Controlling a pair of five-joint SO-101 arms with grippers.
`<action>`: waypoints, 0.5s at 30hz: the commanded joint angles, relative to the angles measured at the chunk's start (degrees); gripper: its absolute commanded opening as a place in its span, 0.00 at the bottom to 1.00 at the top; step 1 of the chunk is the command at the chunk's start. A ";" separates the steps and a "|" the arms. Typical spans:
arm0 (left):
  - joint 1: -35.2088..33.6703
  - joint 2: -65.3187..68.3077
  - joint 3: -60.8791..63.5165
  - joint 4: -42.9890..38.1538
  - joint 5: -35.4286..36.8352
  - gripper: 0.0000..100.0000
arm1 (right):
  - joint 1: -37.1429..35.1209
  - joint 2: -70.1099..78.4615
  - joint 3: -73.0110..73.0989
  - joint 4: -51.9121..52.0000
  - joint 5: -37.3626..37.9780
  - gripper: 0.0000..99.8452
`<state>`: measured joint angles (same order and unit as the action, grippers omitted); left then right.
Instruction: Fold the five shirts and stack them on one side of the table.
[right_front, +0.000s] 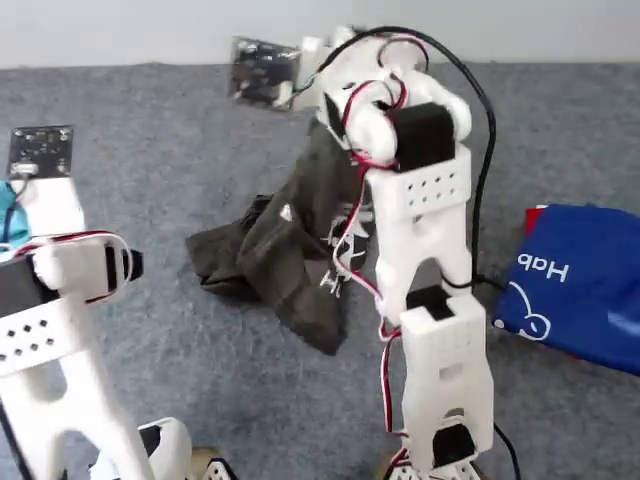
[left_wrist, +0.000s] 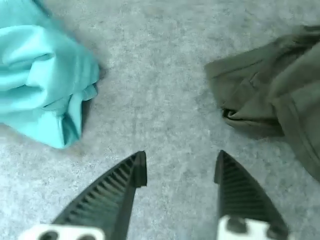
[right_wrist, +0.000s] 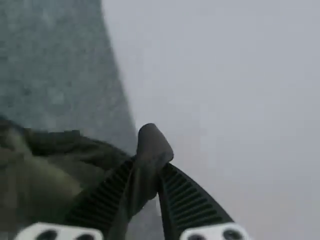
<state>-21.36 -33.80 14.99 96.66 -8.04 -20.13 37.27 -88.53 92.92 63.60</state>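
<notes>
A dark olive shirt (right_front: 285, 245) lies crumpled mid-table, with one part lifted up toward the back. My right gripper (right_wrist: 150, 172) is shut on a fold of that olive shirt (right_wrist: 150, 145), holding it above the grey table. My left gripper (left_wrist: 180, 172) hangs open over bare grey cloth, between a crumpled turquoise shirt (left_wrist: 42, 75) and the olive shirt (left_wrist: 272, 95). A blue shirt (right_front: 580, 280) with white print lies at the right edge, over something red.
The grey table surface (right_front: 150, 170) is bare at the back left and in front of the olive shirt. A pale wall (right_wrist: 225, 75) rises behind the table's far edge. The right arm's white body (right_front: 430, 260) stands between the olive and blue shirts.
</notes>
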 joint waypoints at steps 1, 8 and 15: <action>7.91 2.20 -1.98 -0.70 -2.20 0.23 | 3.82 1.89 -0.35 8.04 -6.68 0.01; 19.60 16.62 -2.51 -7.74 -2.55 0.24 | 10.86 6.46 -0.09 9.89 -14.68 0.01; 27.60 36.57 -13.93 -6.95 -6.51 0.24 | 11.65 7.08 0.09 9.98 -19.69 0.01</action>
<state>3.34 -3.38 8.13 88.66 -13.32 -9.23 44.75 -88.26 100.48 46.29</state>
